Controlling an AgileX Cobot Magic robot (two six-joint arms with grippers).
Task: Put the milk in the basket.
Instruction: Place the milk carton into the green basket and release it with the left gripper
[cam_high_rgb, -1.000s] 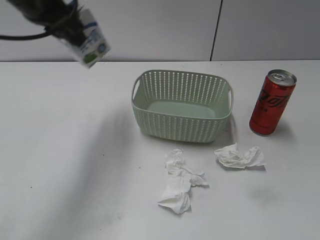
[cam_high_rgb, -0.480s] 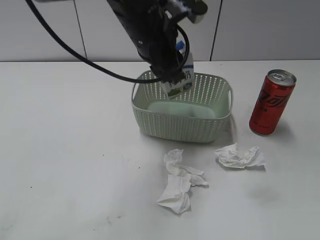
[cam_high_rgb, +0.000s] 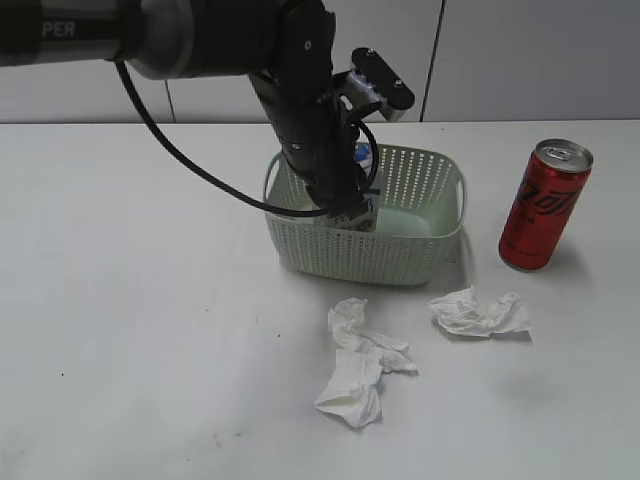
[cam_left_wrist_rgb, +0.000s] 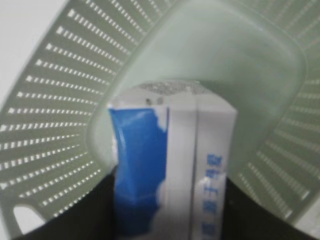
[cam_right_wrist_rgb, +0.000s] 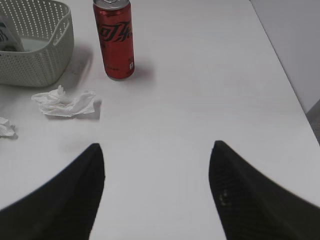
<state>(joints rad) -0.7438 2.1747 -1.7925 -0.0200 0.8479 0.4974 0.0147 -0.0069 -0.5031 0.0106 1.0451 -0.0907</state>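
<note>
The small white box-shaped milk carton (cam_left_wrist_rgb: 170, 165) has a big blue patch on one face and blue Chinese writing down its side; the words are too blurry to read. It sits low inside the pale green plastic basket (cam_high_rgb: 400, 255) with little holes in its woven-look walls and a smooth floor. The left gripper (cam_high_rgb: 352, 212) reaches down into the basket, and its dark fingers (cam_left_wrist_rgb: 100, 210) squeeze the carton from both sides.

At 3 o'clock from the basket stands a tall shiny red metal can (cam_high_rgb: 543, 205) with black writing that cannot be read. At 6 o'clock from the basket lie two crumpled white paper tissues (cam_high_rgb: 358, 365), one (cam_high_rgb: 480, 312) nearer the can. All rest on a smooth white table (cam_high_rgb: 130, 300).

The right gripper (cam_right_wrist_rgb: 157, 192) hangs over bare table with its two dark fingers spread wide, holding nothing. The left arm bears the white letters "PER" (cam_high_rgb: 58, 29).
</note>
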